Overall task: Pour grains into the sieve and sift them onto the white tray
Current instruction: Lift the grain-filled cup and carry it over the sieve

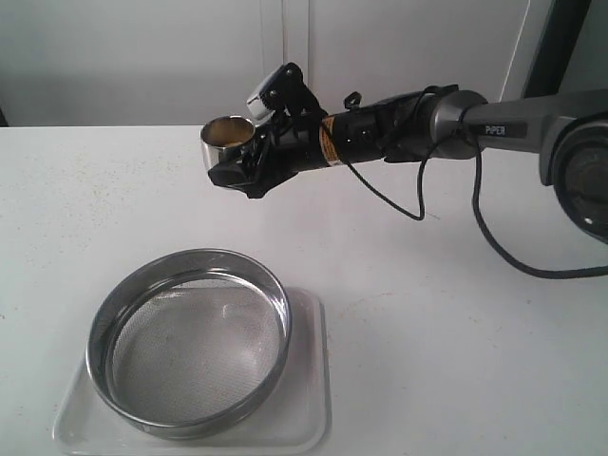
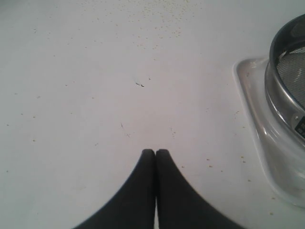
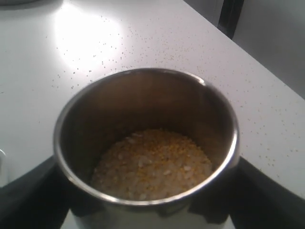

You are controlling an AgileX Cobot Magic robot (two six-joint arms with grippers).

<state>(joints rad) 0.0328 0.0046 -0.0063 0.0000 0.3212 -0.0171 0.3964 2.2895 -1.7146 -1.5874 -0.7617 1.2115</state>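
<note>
Exterior view: we are holding the cup point(image 1: 222, 141) of grains point(image 3: 152, 164) upright in the right gripper point(image 1: 233, 161), jaws spread wide around it. It is well apart from the sieve point(image 1: 188, 344) on the white tray point(image 1: 312, 385), which lies toward the camera. The left gripper point(image 2: 155, 153) is idling closed, empty.

Right arm point(image 1: 532, 114) silver-grey, marked PIPER; black wrist point(image 1: 366, 133), black cable point(image 1: 476, 199); left hand point(image 2: 156, 152) black.

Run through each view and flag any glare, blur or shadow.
Exterior view: even light, highlights on the sieve rim. Left wrist view: the shut left end effector is dark and featureless. Right wrist view: bright glare on the table; grains in the cup slightly soft.
</note>
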